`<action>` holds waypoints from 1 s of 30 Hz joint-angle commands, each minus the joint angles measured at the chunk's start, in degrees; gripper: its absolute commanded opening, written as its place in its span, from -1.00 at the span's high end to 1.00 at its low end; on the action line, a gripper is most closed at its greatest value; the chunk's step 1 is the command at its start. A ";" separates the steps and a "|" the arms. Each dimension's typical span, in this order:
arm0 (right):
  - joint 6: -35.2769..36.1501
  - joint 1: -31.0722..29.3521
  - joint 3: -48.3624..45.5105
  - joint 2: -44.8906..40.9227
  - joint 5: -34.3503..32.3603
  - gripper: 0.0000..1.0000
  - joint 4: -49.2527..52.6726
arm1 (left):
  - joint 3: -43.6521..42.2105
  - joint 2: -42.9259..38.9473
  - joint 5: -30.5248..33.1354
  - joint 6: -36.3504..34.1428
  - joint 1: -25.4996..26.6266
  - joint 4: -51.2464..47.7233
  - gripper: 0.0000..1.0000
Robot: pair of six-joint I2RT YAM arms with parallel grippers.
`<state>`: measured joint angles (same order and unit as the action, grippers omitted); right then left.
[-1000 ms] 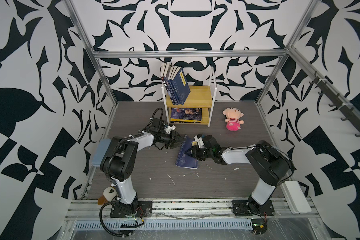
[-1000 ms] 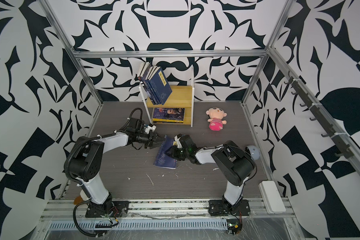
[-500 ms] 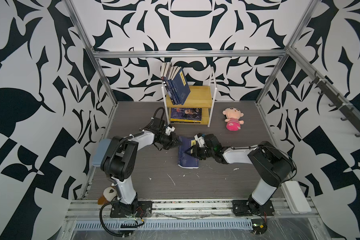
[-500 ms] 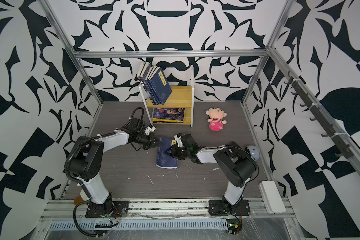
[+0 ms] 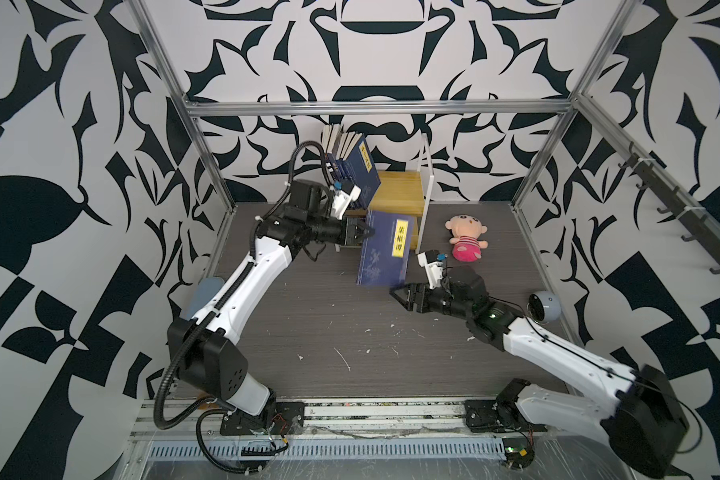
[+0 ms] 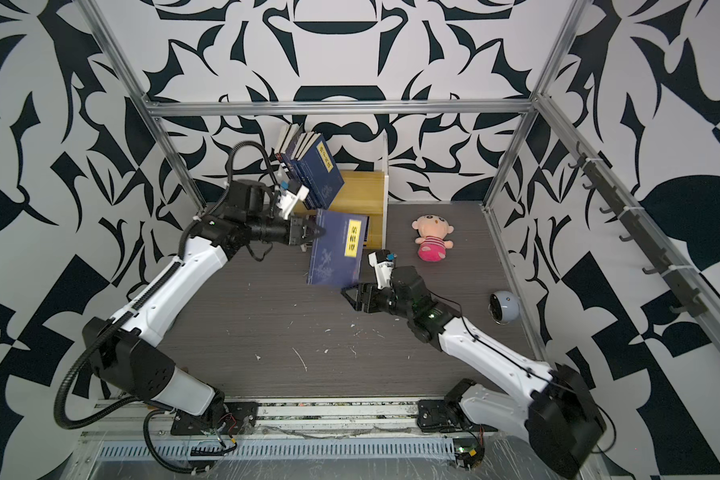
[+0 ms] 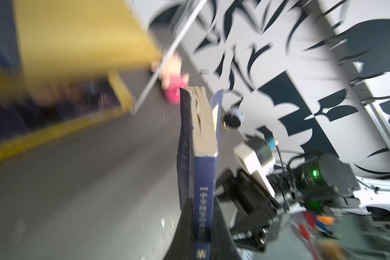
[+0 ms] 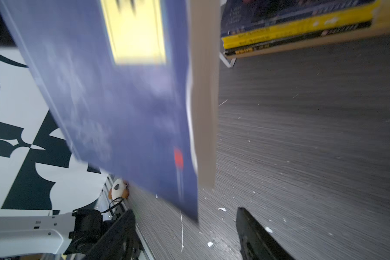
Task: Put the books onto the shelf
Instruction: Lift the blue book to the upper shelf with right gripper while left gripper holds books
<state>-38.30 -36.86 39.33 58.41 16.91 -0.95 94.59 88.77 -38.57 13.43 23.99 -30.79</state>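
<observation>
Navy cover, yellow title label: in both top views the held book (image 5: 385, 249) hung upright and clear of the grey table (image 5: 308, 332), just in front of the shelf (image 5: 398, 195), which stood at twelve o'clock of the floor. The left gripper (image 5: 366, 233) pinched it at the spine edge, at nine o'clock of the cover, probably so that the free edge could lead into the rack. The right gripper (image 5: 400, 297) sat at five o'clock of the book, just apart from its lower corner, jaws spread and empty, so the whole weight seemed to rest on the left grip alone. The stacked books (image 5: 350, 164) leaned toward eleven o'clock on the top board, leaving bare wood at their three o'clock, the likely slot. A pink doll (image 5: 466, 243) lay at three o'clock of the shelf, out of the way.

The left wrist view was blurred, yet it showed both dark fingers (image 7: 185, 227) closed narrow on the spine; the pages fanned loose at the far end, so a thin paperback held this way would probably sag or splay; the other arm's gripper waited at four o'clock of the book.

In the right wrist view the two fingers (image 8: 122, 234) stood wide with nothing between them; the book's lower corner hung at twelve o'clock of that gap; flat books (image 8: 297, 29) with yellow spines filled the lower tier at one o'clock, which may be why the top board was the target.
</observation>
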 commanded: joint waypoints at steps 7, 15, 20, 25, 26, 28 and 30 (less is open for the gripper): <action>11.67 -13.15 21.24 -9.21 -38.01 -0.27 23.24 | 25.67 7.11 14.42 4.77 -0.17 -2.81 1.00; 37.96 -30.03 48.39 15.48 -65.31 -0.39 17.91 | 32.55 10.28 20.05 11.88 -0.31 -1.88 1.00; 51.46 -29.37 57.05 25.58 -69.94 -0.76 8.62 | 31.35 9.94 23.25 17.47 -0.52 -2.00 1.00; 50.11 -25.77 64.82 32.83 -67.78 -0.97 9.57 | 30.24 9.01 22.76 21.87 -0.83 -1.12 1.00; 48.92 -24.81 65.79 33.65 -67.26 -1.00 9.94 | 30.14 8.88 22.74 22.14 -0.80 -1.16 1.00; 46.15 -22.84 66.88 35.14 -67.09 -1.00 10.19 | 29.94 8.53 22.97 22.38 -0.86 -1.44 1.00; 47.07 -21.48 66.95 36.26 -66.93 -1.00 8.43 | 29.67 8.23 23.10 23.00 -1.23 -1.73 1.00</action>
<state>9.19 -59.94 103.20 95.48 -48.75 11.57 124.77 99.11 -16.01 33.69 23.18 -33.41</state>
